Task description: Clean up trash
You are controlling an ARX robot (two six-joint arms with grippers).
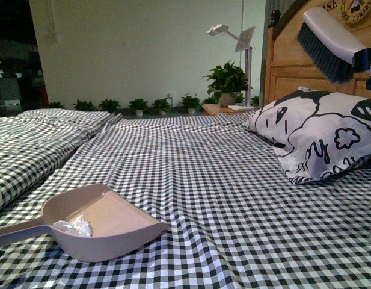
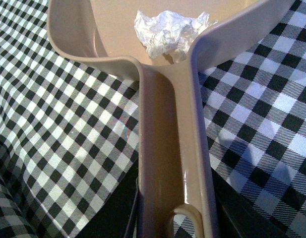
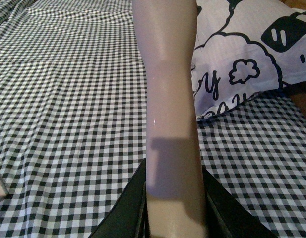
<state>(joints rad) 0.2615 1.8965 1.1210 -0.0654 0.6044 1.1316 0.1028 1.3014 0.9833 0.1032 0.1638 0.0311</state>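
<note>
Resting in dustpan (image 1: 122, 232) — crumpled trash (image 1: 74, 227)

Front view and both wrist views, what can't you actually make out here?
- Left tool: front view's left edge cuts off the dustpan handle, and the left wrist view shows only dark edges beside it.
- Brush: front view's right edge hides its handle and the right tool.
- Trash: paper or tissue, too crumpled to tell.
- Pillow: partly behind the brush handle in the right wrist view.
</note>
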